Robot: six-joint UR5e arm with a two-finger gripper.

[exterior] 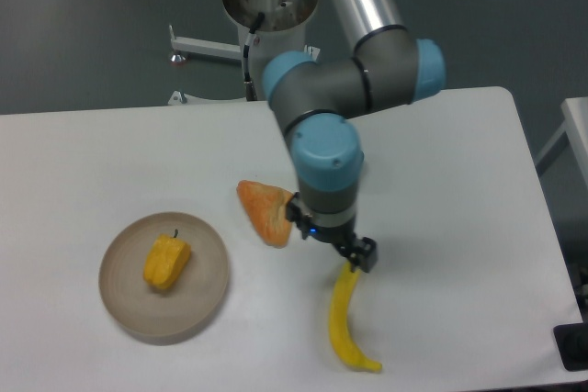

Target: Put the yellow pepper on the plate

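Hanging: the gripper sits high over the table, below the arm's blue wrist cap, just above the top end of the banana in the view.
Gripper state: seen from above, the dark fingers show below the wrist; they stand wide apart, and nothing shows between them.
Gripper neighbours: orange wedge just to its left, banana just below it in the view.
Banana: long, curved, yellow; lies on the table with its upper tip under the gripper's dark body and its lower tip pointing right, near the front edge.
Orange wedge: roughly triangular orange piece, flat on the table; its right edge is partly covered by the wrist.
Arm: grey links with blue joint caps; a silver tube runs up to the top of the view; the base column stands behind the table's far edge.
Pepper: yellow, blocky, short dark stem at its top; lies on the plate, near its middle, well apart from the gripper.
Plate: round, tan, low rim; rests on the table's left front part.
Table: white, rounded far right corner.
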